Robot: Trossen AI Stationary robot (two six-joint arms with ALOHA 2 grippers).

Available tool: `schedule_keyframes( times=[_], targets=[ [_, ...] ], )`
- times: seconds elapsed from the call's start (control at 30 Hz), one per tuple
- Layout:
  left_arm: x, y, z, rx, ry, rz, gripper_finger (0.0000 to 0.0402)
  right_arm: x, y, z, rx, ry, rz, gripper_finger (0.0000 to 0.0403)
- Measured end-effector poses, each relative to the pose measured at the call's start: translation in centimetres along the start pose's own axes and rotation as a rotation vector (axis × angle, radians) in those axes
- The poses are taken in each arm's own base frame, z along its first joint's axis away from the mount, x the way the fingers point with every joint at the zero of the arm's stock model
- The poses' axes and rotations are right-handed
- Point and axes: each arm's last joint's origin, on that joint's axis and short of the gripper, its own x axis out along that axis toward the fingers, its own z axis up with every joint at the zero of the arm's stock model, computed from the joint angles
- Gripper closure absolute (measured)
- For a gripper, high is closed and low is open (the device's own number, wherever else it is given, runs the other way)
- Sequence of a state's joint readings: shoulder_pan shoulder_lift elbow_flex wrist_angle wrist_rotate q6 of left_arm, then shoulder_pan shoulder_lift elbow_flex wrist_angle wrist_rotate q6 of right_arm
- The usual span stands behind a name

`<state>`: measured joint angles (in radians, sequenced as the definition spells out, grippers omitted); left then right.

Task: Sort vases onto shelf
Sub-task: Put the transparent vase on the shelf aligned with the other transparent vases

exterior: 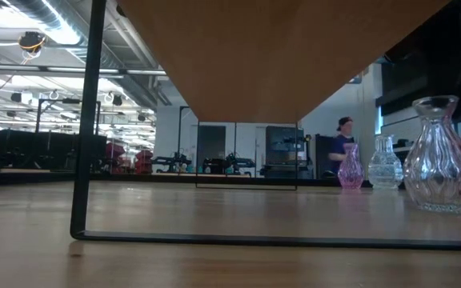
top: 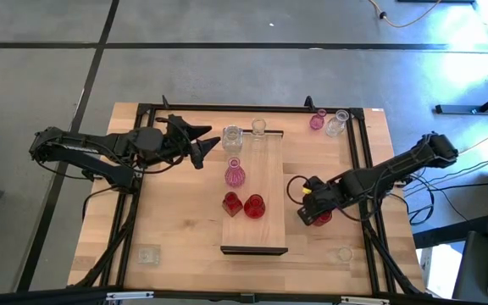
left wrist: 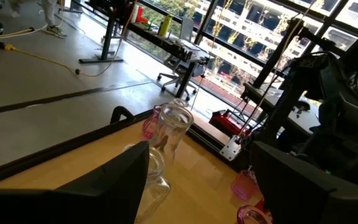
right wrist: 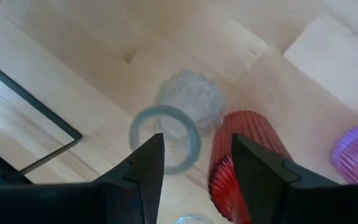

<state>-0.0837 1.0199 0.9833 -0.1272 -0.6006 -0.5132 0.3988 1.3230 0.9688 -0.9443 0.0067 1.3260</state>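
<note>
Partway: five vases stand on the shelf (top: 265,165).
Right tool (top: 316,213), fingers parted, is at a clear vase on the counter (top: 168,229); left tool (top: 206,146) hovers open, empty; several vases remain.

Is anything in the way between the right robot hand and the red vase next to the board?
Yes, a clear vase. The right gripper is close to the red vase beside the shelf, its fingers open. The clear vase stands close by, right at the gap between them.
</note>
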Motion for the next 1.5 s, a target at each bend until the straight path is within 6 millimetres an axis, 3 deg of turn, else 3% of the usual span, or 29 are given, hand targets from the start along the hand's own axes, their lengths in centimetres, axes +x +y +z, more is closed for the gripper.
schedule_keyframes(
  times=[0.23, 0.53, 0.93, 1.37, 1.5],
  targets=[
    [0.0, 0.0, 0.0, 0.0, 0.0, 0.0, 0.0127, 1.3, 0.8, 0.4, -0.034, 0.026, 0.005, 0.0251],
    [0.0, 0.0, 0.0, 0.0, 0.0, 0.001, 0.0127, 0.9, 0.7, 2.2, -0.085, 0.059, 0.029, 0.0392],
    [0.0, 0.0, 0.0, 0.0, 0.0, 0.0, 0.0127, -4.2, 0.5, 6.4, -0.18, 0.091, 0.063, 0.0394],
    [0.0, -0.2, -0.1, -0.034, 0.037, -0.063, 0.0127, -13.4, -1.7, 10.4, -0.28, 0.025, 0.079, 0.0401],
    [0.0, -0.2, -0.1, -0.034, 0.046, -0.077, 0.0127, -14.6, -2.2, 11.7, -0.281, 0.002, 0.07, 0.0401]
  ],
)
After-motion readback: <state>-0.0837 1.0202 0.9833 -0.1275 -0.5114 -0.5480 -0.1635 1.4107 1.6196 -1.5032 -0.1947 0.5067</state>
